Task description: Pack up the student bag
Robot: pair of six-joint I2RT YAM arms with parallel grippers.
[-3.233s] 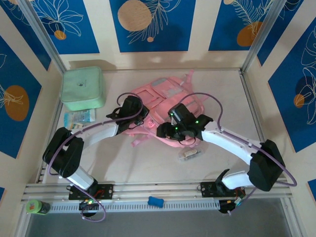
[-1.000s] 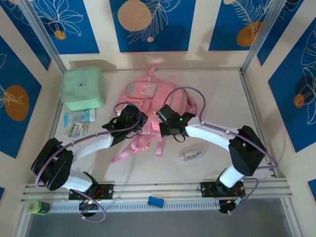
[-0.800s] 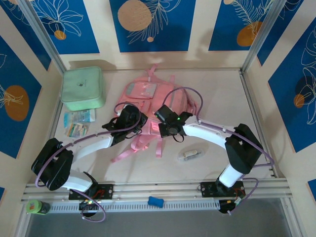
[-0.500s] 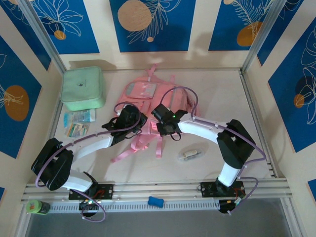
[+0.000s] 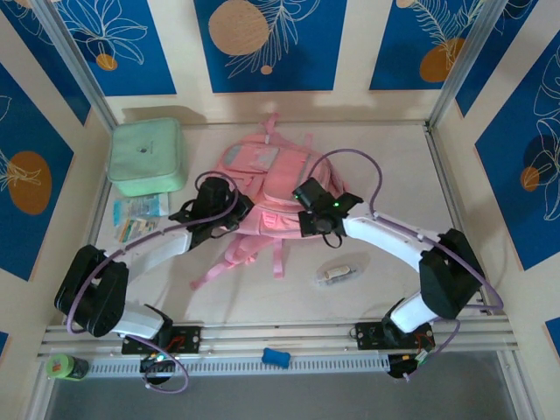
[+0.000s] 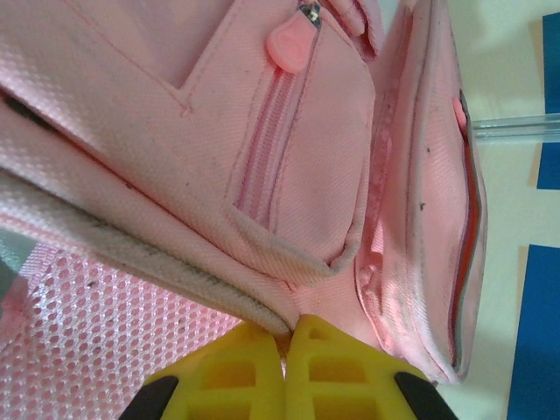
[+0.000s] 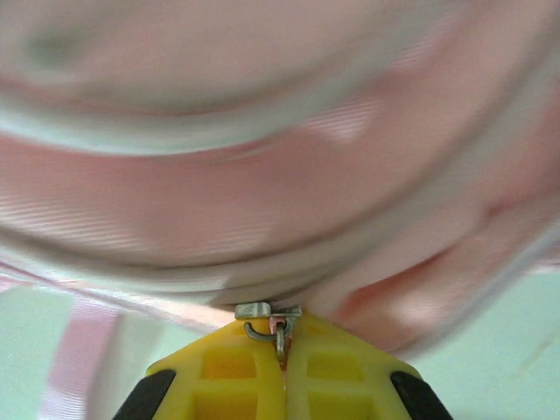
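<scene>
Pale table: student bag, green case

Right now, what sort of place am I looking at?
Likely a robot test booth: a left arm and right arm bolted to a rail, blue panels walling the table, a bag laid out.

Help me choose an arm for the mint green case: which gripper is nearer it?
Left. The left gripper grips the student bag on the side facing the mint green case; the right gripper holds the bag's opposite side, farther from it.

no readable text, labels or numbers
</scene>
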